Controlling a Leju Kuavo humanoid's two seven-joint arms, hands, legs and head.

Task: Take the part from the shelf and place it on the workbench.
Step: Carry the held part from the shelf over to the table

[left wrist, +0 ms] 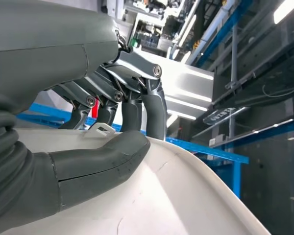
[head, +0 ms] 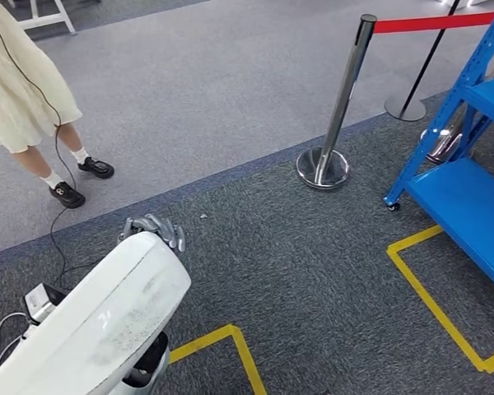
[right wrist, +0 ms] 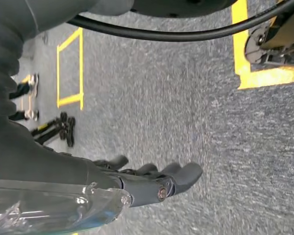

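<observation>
A: Where is the part (head: pixel 101 317) seen?

B: Lower left of the head view — a large white, smooth, curved panel running from the bottom left corner up toward the middle. The fingers of the left hand (head: pixel 154 228) are hooked over its far edge.

A: Is the grip confirmed at the wrist?

B: Yes. In the left wrist view the left hand (left wrist: pixel 112 122) is closed on the part (left wrist: pixel 167 196): the thick grey thumb (left wrist: pixel 101 159) is laid flat across the white surface, and the darker fingers (left wrist: pixel 153 110) are curled down over the rim. The part is held, carried off the floor.

A: And the right hand?

B: The right hand (right wrist: pixel 153 178) is noted in the right wrist view, above grey carpet. Nothing is held in it; the fingers are stretched out and only slightly curved, so it is recorded as open.

A: The shelf?

B: A blue shelf (head: pixel 474 197) is seen at the right edge of the head view, with a shiny metal stanchion base behind its frame. More blue racking (left wrist: pixel 227 152) is caught in the left wrist view, behind the fingers.

A: Surroundings?

B: Yellow floor tape (head: pixel 434 304) is marked on the dark carpet, lower right. A chrome stanchion (head: pixel 337 115) with a red belt (head: pixel 434 23) stands at upper centre. A person (head: pixel 27 82) in a pale dress and black shoes is noted at upper left, a thin cable (head: pixel 55 144) hanging beside the legs.
</observation>
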